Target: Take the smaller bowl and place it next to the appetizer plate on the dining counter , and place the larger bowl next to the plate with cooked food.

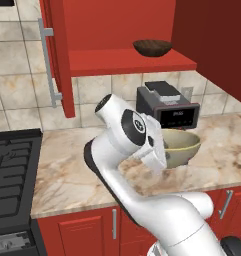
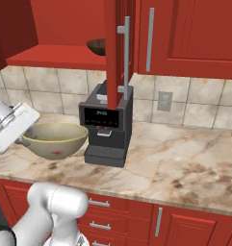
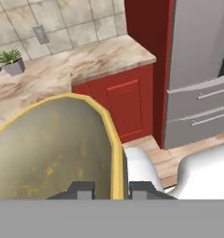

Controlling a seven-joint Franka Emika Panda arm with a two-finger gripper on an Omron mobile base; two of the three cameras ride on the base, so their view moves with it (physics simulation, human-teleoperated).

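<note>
The end effector (image 3: 111, 188) has its two dark fingertips (image 3: 83, 189) set either side of the yellow rim of the larger bowl (image 3: 48, 148), one inside and one outside, so it is clamped on that rim; in the hand view the bowl's olive interior spreads up and left from the fingers; from the left base view the larger bowl (image 1: 184, 146) sits just behind the white wrist, above the marbled worktop (image 1: 72, 170), though whether it rests on the stone or is lifted off it cannot be told; from the right base view the same bowl (image 2: 55, 139) lies at the left, with the hand against its left rim and a dark coffee machine (image 2: 108, 127) just beside it on the right; beyond, on the red shelf (image 1: 127, 62) of the open wall cabinet, the smaller bowl (image 1: 152, 47) stands dark brown and upright, well above the machine; a black stove (image 1: 12, 170) adjoins the worktop's left end.
</note>
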